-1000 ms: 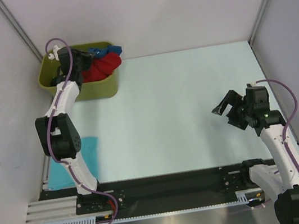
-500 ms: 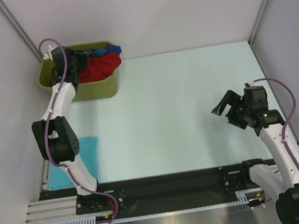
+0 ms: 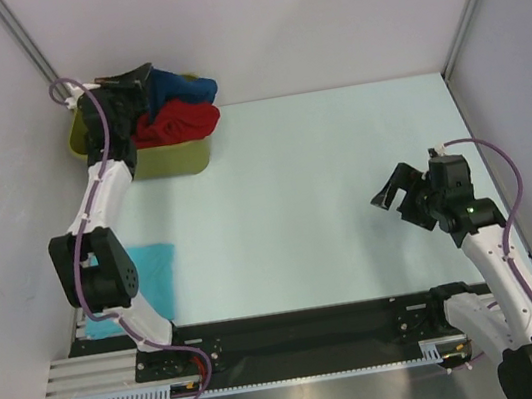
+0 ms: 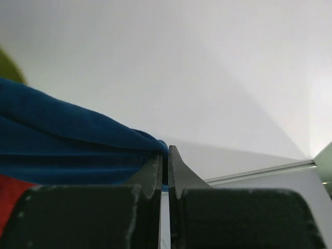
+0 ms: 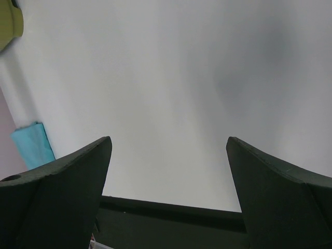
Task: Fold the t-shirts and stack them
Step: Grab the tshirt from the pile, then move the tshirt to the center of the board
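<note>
cloth is already in the grip: the left end effector (image 3: 134,79) sits above the far left corner of the counter (image 3: 304,183), over the green bin (image 3: 174,160). its fingers are pressed together on an edge of the blue shirt (image 3: 183,87). in the left wrist view only a thin sliver of blue shows between the fingers.

from that pinch the blue shirt runs off to the arm's right as one bunched roll. its long axis lies roughly along the bin's far rim, and its bulk rests on the red shirt (image 3: 178,122), which is heaped in the bin and spills over the right rim. whether any blue cloth is caught under the red cannot be told.

the open counter lies to the right of the bin and nearer the arm bases, so the shirt probably has to be drawn that way, trailing behind the pinch. the red shirt may drag along with it.

the right end effector (image 3: 395,197) hangs over the right side of the counter with its fingers spread wide and nothing between them, well apart from the bin. the left arm is plainly the nearer one.

a folded turquoise shirt (image 3: 156,270) lies flat at the near left, just beside the left arm's base.
</note>
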Controlling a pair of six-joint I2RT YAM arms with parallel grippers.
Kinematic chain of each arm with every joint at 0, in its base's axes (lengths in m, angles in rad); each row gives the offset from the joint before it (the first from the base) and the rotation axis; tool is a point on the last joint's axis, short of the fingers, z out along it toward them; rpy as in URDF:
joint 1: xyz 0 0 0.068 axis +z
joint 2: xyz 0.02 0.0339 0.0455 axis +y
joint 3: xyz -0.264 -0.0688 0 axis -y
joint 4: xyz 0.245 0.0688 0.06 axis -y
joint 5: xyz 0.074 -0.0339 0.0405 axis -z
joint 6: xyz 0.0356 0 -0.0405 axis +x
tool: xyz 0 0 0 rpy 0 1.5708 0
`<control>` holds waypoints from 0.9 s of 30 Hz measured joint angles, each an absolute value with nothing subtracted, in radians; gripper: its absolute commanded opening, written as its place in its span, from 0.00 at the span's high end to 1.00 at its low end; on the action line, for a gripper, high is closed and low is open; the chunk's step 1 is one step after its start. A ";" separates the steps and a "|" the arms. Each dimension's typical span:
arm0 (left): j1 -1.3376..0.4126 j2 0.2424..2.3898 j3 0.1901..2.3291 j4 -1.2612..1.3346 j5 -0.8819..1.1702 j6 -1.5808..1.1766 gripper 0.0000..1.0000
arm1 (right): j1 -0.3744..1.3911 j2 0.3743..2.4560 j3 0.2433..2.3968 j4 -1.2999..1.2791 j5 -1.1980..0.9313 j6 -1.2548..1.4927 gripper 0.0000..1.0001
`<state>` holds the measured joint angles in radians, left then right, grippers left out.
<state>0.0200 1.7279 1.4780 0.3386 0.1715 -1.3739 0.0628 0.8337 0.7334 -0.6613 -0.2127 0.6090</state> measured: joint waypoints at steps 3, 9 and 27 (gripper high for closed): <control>0.022 1.734 1.543 0.352 0.167 -1.397 1.00 | 0.071 0.820 0.733 -0.665 -0.211 0.609 0.01; 0.025 1.832 1.940 0.360 0.151 -1.386 1.00 | 0.075 0.804 0.733 -0.686 -0.211 0.609 0.01; 0.007 1.916 2.512 0.441 0.117 -1.470 1.00 | 0.080 0.802 0.733 -0.698 -0.245 0.636 0.01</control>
